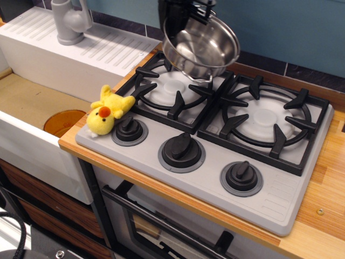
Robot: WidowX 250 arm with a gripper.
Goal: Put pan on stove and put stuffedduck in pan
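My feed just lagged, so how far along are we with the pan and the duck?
Nothing is finished yet. In hand: the tool carries the pan tilted in the air above the stove's left burner; its grip on the pan's far rim is hidden. Left to do: set the pan on a burner, then fetch the duck, which lies at the stove's left edge beside the nearest knob, and drop it in.
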